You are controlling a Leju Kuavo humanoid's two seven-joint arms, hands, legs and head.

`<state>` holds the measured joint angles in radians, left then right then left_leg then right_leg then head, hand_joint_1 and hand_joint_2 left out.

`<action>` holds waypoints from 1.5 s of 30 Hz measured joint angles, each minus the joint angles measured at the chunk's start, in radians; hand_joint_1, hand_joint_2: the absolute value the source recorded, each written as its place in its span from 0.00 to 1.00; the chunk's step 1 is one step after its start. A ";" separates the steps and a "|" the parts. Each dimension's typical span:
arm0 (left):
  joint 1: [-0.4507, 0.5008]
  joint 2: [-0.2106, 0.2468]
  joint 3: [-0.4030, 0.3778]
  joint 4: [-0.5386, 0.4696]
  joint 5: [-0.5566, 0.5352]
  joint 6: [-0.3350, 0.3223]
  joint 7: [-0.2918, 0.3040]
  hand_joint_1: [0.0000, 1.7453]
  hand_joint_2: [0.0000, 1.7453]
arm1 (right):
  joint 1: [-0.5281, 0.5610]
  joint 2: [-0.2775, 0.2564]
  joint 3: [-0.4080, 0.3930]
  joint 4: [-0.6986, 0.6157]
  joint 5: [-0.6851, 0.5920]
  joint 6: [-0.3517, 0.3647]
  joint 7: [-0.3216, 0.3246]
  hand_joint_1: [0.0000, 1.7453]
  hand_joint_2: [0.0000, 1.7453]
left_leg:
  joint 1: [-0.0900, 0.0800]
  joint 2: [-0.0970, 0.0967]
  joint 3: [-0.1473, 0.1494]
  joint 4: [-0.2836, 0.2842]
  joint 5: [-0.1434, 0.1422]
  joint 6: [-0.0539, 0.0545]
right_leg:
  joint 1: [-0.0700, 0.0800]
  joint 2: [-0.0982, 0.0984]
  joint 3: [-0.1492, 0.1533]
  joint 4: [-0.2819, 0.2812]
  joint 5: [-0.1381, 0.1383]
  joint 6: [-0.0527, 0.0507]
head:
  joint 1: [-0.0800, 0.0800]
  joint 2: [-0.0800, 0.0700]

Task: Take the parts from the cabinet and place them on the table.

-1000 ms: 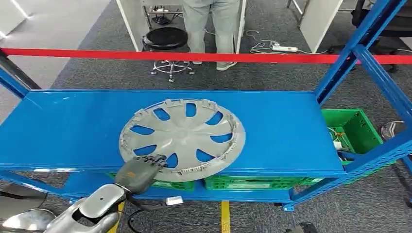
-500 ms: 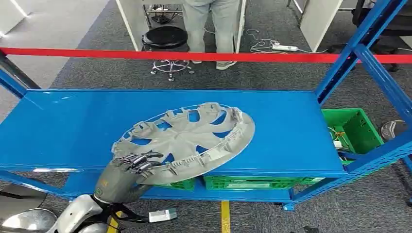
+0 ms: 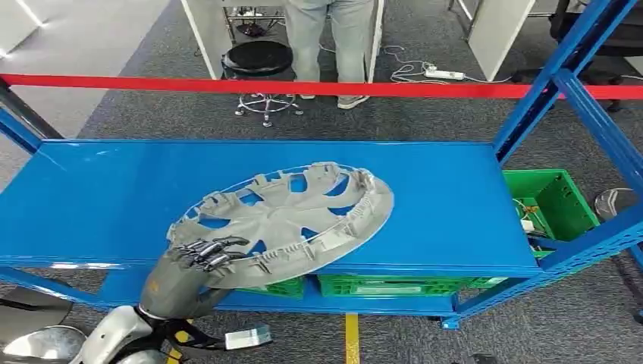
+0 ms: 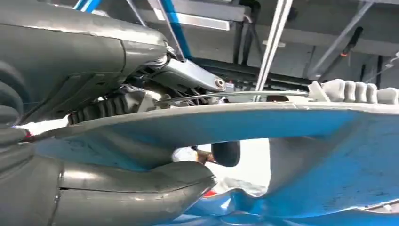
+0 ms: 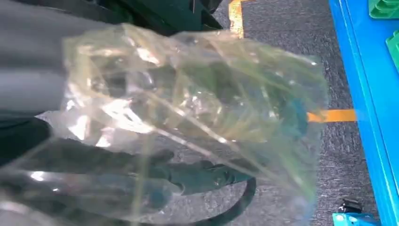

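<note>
- Since half a second ago the grey plastic wheel cover with spoke-shaped openings (image 3: 282,221) is sitting a little lower at its far rim and is shifting slightly toward the front-left of the blue metal shelf (image 3: 455,205); a second ago it was lying flat.
- The left hand (image 3: 199,258) is gripping the cover's near rim at the shelf's front edge, dark fingers (image 3: 216,246) curled over the top and the thumb underneath.
- The cover is tilting, its near-left edge hanging past the shelf's front edge and its far-right rim raised above the shelf surface.
- Risk, as I judge it: the hand is holding a wide disc at a single point on its rim, so the weight may be levering the cover out of the grip, or the rim may be flexing and slipping between thumb and fingers.
- The cover's low edge could also be dragging on the shelf's front lip as it comes out.
- The left wrist view is showing the thick grey thumb (image 4: 141,188) pressing beneath the rim and the ribbed clips along the cover's edge.
- The right wrist view is showing a crumpled clear plastic bag (image 5: 188,117) in front of the right hand (image 5: 33,94); whether that hand is holding it I cannot tell.
- The head view is showing a person's legs beyond the red bar (image 3: 227,85).
</note>
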<state>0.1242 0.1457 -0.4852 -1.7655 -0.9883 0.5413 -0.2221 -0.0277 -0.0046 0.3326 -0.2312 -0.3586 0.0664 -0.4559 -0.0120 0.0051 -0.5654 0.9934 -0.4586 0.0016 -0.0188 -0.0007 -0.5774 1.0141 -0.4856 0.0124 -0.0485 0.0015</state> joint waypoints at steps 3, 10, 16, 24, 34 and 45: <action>0.009 -0.002 0.002 -0.008 0.035 0.004 -0.045 1.00 1.00 | 0.000 0.000 -0.001 0.000 0.003 -0.001 -0.005 0.00 0.00 | 0.000 0.000 0.000 0.000 0.000 0.000 | 0.000 0.000 0.000 0.000 0.000 0.000 | 0.000 0.000; 0.028 -0.002 0.004 -0.039 0.050 0.050 -0.103 1.00 1.00 | 0.001 0.007 -0.003 0.000 0.008 -0.009 -0.008 0.00 0.00 | -0.005 0.000 -0.003 0.011 -0.001 0.018 | -0.006 0.000 0.002 -0.005 0.010 0.014 | 0.000 0.000; 0.030 0.000 -0.003 -0.074 0.025 0.116 -0.151 1.00 1.00 | 0.001 0.008 -0.032 0.001 -0.013 -0.062 -0.003 0.00 0.00 | 0.005 0.011 -0.005 -0.028 0.033 0.036 | -0.002 0.001 -0.088 0.224 -0.153 0.023 | 0.000 0.000; 0.029 0.004 -0.015 -0.090 0.075 0.127 -0.181 1.00 1.00 | -0.001 0.011 -0.052 0.001 -0.008 -0.050 -0.013 0.00 0.00 | 0.009 0.009 -0.045 0.015 0.045 -0.001 | -0.008 0.006 0.067 0.001 -0.055 0.022 | 0.002 0.000; 0.026 0.010 -0.032 -0.112 0.103 0.150 -0.203 1.00 1.00 | 0.001 0.013 -0.058 0.002 0.000 -0.051 -0.014 0.00 0.00 | 0.018 0.002 -0.090 0.291 -0.151 -0.029 | 0.002 0.004 -0.014 0.009 0.006 -0.026 | -0.001 0.000; 0.015 0.012 -0.035 -0.123 0.121 0.150 -0.212 1.00 1.00 | 0.001 0.018 -0.061 0.003 0.003 -0.050 -0.014 0.00 0.00 | 0.005 0.004 0.080 -0.042 -0.027 0.023 | 0.003 0.008 -0.070 0.038 -0.003 0.017 | 0.002 0.000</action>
<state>0.1396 0.1576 -0.5200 -1.8887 -0.8678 0.6916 -0.4338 -0.0267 0.0137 0.2712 -0.2281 -0.3559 0.0160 -0.4700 -0.0067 0.0087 -0.4851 0.9514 -0.4860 0.0245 -0.0158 0.0069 -0.6479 1.0519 -0.4887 0.0294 -0.0469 0.0015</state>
